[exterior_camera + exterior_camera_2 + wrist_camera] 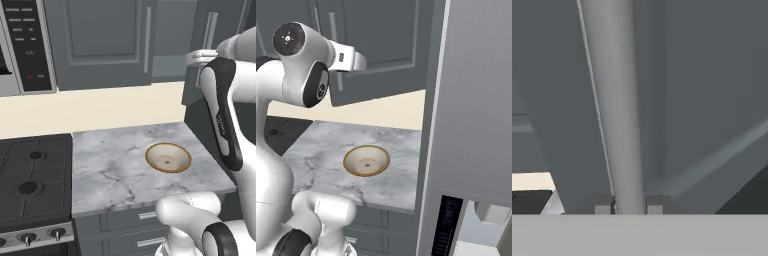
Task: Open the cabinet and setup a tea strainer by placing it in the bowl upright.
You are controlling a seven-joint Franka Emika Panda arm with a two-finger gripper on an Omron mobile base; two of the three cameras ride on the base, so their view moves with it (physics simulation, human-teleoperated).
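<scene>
While its long axis runs vertically, the cabinet handle (pixel 614 100) sits clamped in the end effector (pixel 629 205).

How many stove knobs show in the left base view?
3, though more may be cut off: one at the left edge, one beside it, one nearest the counter.

We're in a home kitchen: dark grey recessed-panel wall cabinet (pixel 102 40) with long silver bar handles overhead, a grey-veined white marble counter (pixel 115 170) below, a black gas hob (pixel 30 175) with round burners and front knobs beside it, and grey drawers (pixel 135 227) under the slab.
</scene>
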